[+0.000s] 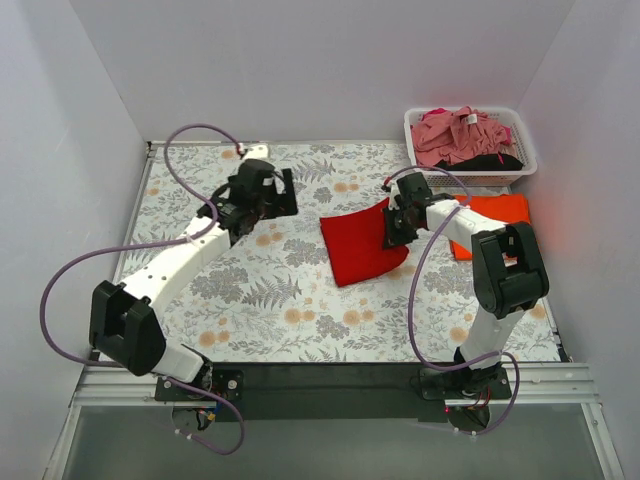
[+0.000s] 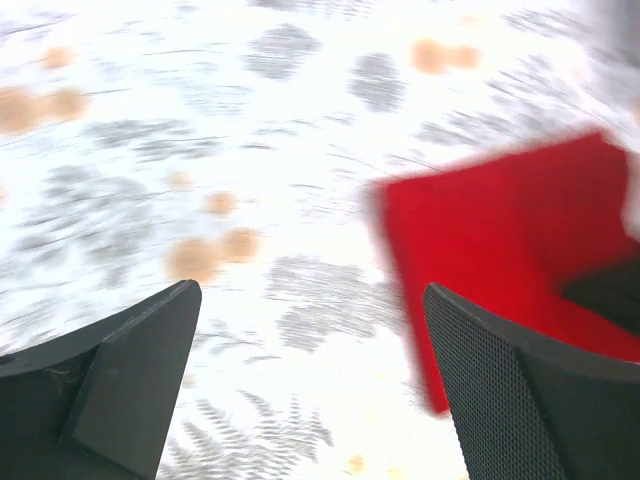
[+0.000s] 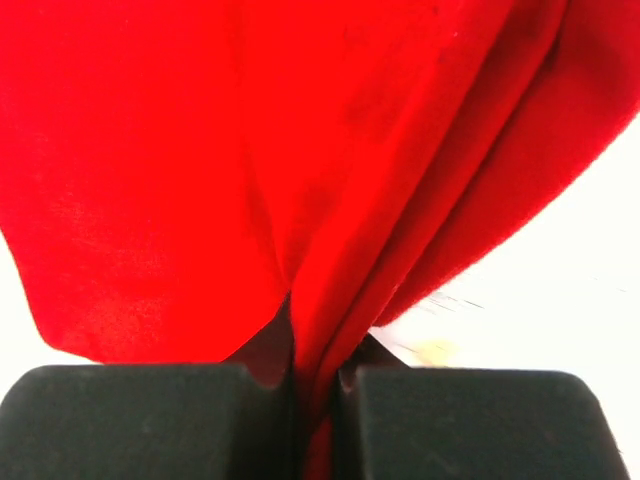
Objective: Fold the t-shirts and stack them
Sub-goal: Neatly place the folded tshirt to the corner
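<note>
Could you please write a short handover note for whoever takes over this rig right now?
Left end effector: open, holding nothing, over the tablecloth left of the red shirt.
Right end effector: shut on the red shirt's right edge, cloth bunched in its grip.
Things: red shirt folded mid-table; orange shirt folded flat at the right, in front of the basket; pink shirt and black shirt crumpled in the basket.
Done: orange shirt folded; red shirt at least partly folded.
Left: finish the red shirt, probably stack it on the orange shirt, then fold and stack the other two.
</note>
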Robot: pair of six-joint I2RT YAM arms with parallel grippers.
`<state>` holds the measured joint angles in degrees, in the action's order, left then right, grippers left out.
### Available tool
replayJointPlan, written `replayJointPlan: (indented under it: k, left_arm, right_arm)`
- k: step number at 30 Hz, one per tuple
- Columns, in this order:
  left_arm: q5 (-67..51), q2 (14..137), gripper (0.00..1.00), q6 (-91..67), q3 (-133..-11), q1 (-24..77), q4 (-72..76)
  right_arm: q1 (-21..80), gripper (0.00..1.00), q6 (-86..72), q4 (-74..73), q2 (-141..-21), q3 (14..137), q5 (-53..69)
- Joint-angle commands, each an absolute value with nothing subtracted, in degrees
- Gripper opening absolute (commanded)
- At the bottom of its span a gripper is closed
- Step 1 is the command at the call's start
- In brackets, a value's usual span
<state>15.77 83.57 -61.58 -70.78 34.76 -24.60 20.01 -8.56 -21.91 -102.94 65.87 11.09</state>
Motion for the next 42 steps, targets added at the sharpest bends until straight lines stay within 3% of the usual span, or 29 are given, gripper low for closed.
replayJointPlan:
  k: [1, 8, 22, 42]
  left_arm:
    - [13.8, 80.2, 0.93, -64.4, -68.7, 27.1, -35.1]
    - [9.4, 77.9, 0.98, -67.3, -55.1, 13.6, -30.8]
    - [10.6, 74.4, 0.98, -67.8, -53.8, 12.7, -30.1]
    - [7.9, 75.0, 0.98, -67.1, -54.0, 12.7, -30.0]
  right_arm:
    - [17.3, 0.01, -0.3, -30.4, -99.7, 68.8, 1.6]
    - [11.1, 0.01, 3.6, -32.2, -95.7, 69.3, -8.7]
    - [7.6, 0.01, 8.5, -34.0, -94.2, 73.0, -23.0]
    - [4.5, 0.01, 7.5, -36.3, -93.2, 80.1, -24.3]
